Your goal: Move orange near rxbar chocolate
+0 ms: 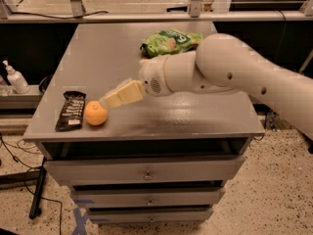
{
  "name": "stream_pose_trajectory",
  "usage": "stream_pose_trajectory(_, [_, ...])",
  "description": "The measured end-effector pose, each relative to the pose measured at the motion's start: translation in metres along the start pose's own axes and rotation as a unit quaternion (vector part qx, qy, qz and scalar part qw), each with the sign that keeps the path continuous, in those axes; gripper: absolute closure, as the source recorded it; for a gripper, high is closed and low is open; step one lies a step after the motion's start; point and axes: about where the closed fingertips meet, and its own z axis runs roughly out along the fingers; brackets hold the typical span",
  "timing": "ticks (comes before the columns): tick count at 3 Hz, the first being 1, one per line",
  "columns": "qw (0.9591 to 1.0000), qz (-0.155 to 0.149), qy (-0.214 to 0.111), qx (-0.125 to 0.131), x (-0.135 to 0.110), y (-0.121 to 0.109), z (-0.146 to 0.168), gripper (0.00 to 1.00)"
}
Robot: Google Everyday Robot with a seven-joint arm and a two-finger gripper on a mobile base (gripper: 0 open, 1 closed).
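The orange (95, 113) rests on the grey table top (117, 53) near the front left edge. It lies just right of the rxbar chocolate (71, 110), a dark wrapper with white lettering, almost touching it. My gripper (111, 98) hangs just above and to the right of the orange, apart from it. It is open and empty, with its cream fingers (126, 93) pointing down-left toward the fruit.
A green snack bag (168, 41) lies at the back of the table, partly behind my white arm (234, 75). Drawers (146, 173) sit below the table's front edge. A white pump bottle (14, 78) stands on a low shelf at the left.
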Motion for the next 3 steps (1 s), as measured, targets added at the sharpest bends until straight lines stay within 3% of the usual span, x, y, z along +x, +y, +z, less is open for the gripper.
stream_pose_trajectory(1, [0.9978, -0.001, -0.054, 0.038, -0.037, -0.054, -0.061, 0.0])
stream_pose_trajectory(2, [0.9908, -0.017, -0.111, 0.074, -0.07, -0.088, -0.121, 0.0])
stream_pose_trajectory(3, [0.9893, -0.023, -0.119, 0.081, -0.08, -0.091, -0.129, 0.0])
